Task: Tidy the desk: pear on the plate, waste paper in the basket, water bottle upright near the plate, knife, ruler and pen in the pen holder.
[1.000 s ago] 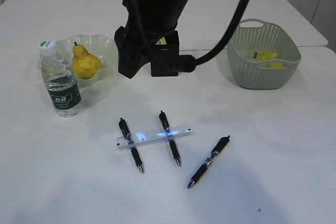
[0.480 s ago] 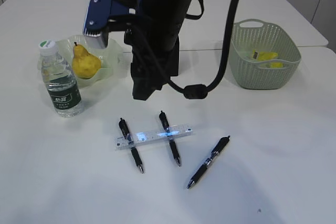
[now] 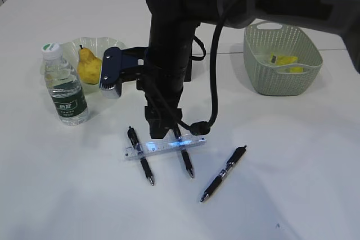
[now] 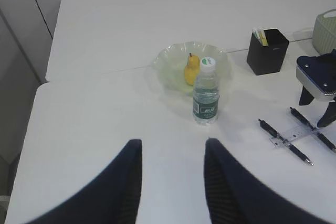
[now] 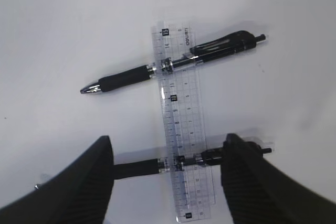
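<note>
The clear ruler (image 3: 166, 145) lies across two black pens (image 3: 139, 155) (image 3: 183, 151) on the desk; a third pen (image 3: 224, 173) lies to their right. My right gripper (image 3: 162, 133) hangs open just above the ruler (image 5: 178, 124), its fingers astride it. The pear (image 3: 89, 66) sits on the green plate (image 3: 109, 44). The water bottle (image 3: 63, 85) stands upright beside the plate. The waste paper (image 3: 283, 59) lies in the basket (image 3: 281, 77). The black pen holder (image 4: 268, 51) is hidden behind the arm in the exterior view. My left gripper (image 4: 173, 142) is open and empty above bare desk. I cannot make out a knife.
Something yellow-green (image 4: 260, 36) sticks out of the pen holder. The right arm's cable (image 3: 212, 82) loops down beside the gripper. The desk's back edge (image 4: 39, 129) borders a gap to a second table behind.
My right arm has come down to just above the ruler and pens. The objects on the desk have not moved.
</note>
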Action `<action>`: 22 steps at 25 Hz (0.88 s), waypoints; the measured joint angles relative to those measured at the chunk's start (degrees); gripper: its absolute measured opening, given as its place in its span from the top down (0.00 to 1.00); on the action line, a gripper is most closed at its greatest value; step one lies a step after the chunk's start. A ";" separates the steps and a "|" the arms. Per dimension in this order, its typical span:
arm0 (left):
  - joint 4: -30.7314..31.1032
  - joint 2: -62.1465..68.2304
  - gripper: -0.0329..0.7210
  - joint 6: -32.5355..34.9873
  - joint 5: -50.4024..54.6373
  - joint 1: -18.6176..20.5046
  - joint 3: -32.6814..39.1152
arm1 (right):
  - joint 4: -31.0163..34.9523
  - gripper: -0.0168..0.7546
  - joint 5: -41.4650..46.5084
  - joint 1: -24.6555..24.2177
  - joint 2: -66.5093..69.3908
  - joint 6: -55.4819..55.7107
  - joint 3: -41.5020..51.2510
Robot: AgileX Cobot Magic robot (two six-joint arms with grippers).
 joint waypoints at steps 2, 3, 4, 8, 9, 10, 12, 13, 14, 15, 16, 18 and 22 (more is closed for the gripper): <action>0.12 0.00 0.59 0.00 0.00 0.00 0.00 | 0.14 0.32 -0.02 0.00 0.23 0.00 0.00; 0.12 0.00 0.59 0.00 0.00 0.00 0.00 | 0.51 0.32 -0.12 0.00 0.23 0.00 0.00; 0.12 0.00 0.59 0.00 0.00 0.00 0.00 | 0.98 0.32 -0.12 0.00 0.23 0.00 0.00; 0.24 0.00 0.59 0.00 0.00 0.00 0.00 | 2.11 0.32 -0.24 0.00 0.58 0.00 0.00; 0.24 0.00 0.59 0.00 0.00 0.00 0.00 | 2.11 0.32 -0.24 0.00 0.84 0.00 0.00; 0.24 0.00 0.59 0.00 0.00 0.00 0.00 | 2.11 0.32 -0.34 0.00 1.25 0.00 0.00; 0.49 0.00 0.59 0.00 0.00 0.00 0.00 | 2.11 0.32 -0.34 0.00 1.93 0.00 0.00; 0.51 0.00 0.59 0.00 0.00 0.00 0.00 | 2.11 0.32 -0.36 0.00 2.48 0.00 0.00; 0.62 0.00 0.59 0.00 0.00 0.00 0.00 | 2.11 0.32 -0.46 0.00 2.99 0.00 0.00; 0.62 0.00 0.59 0.00 0.00 0.00 0.00 | 2.11 0.32 -0.46 0.00 3.41 0.00 0.00; 0.62 0.00 0.59 0.00 0.00 0.00 0.00 | 2.11 0.32 -0.46 0.00 3.90 0.00 0.00; 0.65 0.00 0.59 0.00 0.00 0.00 0.00 | 2.01 0.32 -0.68 0.00 4.48 0.00 0.00; 0.75 0.00 0.59 0.00 0.00 0.00 0.00 | 1.80 0.32 -2.50 0.00 4.96 -0.15 0.00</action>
